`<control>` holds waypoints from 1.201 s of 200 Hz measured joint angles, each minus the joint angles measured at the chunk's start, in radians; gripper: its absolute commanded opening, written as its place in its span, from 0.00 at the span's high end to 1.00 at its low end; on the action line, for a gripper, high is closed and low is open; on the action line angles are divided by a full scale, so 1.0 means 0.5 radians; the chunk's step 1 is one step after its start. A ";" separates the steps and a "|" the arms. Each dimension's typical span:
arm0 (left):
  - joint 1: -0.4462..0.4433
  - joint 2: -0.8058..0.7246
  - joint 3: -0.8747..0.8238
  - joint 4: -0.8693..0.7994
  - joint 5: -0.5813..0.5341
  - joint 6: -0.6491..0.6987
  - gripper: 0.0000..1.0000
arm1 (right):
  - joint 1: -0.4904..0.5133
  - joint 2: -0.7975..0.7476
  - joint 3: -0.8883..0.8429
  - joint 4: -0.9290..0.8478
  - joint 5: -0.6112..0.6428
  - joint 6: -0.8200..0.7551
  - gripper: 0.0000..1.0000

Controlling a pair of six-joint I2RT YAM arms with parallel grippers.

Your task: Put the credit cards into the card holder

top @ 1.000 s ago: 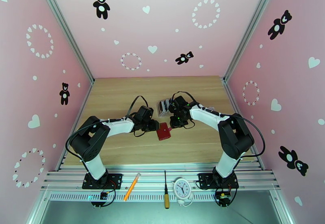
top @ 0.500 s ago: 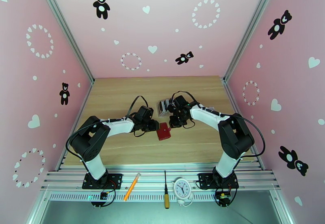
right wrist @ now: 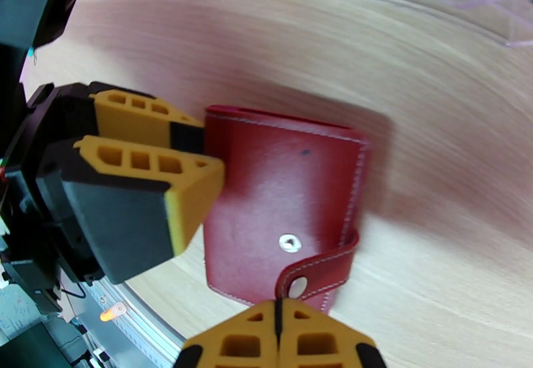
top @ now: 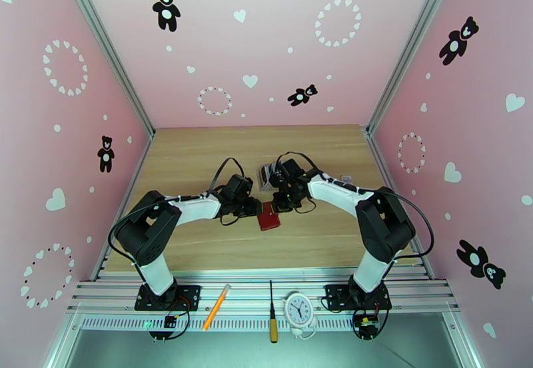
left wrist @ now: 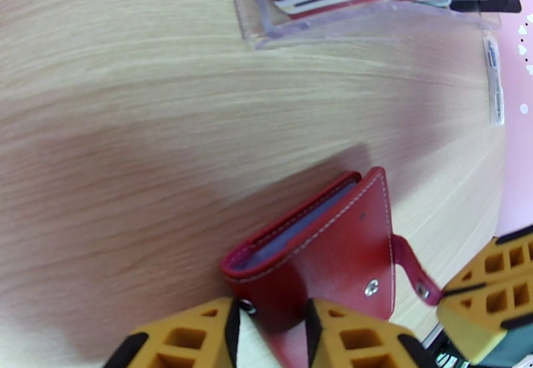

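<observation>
The small dark-red leather folding card holder (top: 268, 217) lies mid-table, its snap tab (right wrist: 320, 273) undone. The left gripper (left wrist: 270, 323) pinches the edge opposite the tab, jaws narrow. The right gripper (right wrist: 276, 316), fully closed, meets the tab's tip, though whether it grips is unclear. Best to lift slowly while the left holds firm.

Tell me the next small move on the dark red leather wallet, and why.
The dark-red leather folding wallet lies closed with its snap tab unsnapped; the left hand clamps the edge away from the tab, and the right hand, shut, has the tab's end between its fingertips. So probably the right hand should keep the tab pinched and peel the wallet open.
</observation>
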 measured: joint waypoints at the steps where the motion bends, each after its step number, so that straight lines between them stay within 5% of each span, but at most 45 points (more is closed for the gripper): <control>1: 0.000 0.000 0.000 0.000 0.000 0.000 0.65 | 0.002 0.002 0.000 0.002 -0.001 0.002 1.00; 240: 0.000 0.003 0.002 0.002 0.000 0.000 0.66 | 0.032 0.187 0.065 0.021 -0.053 0.015 1.00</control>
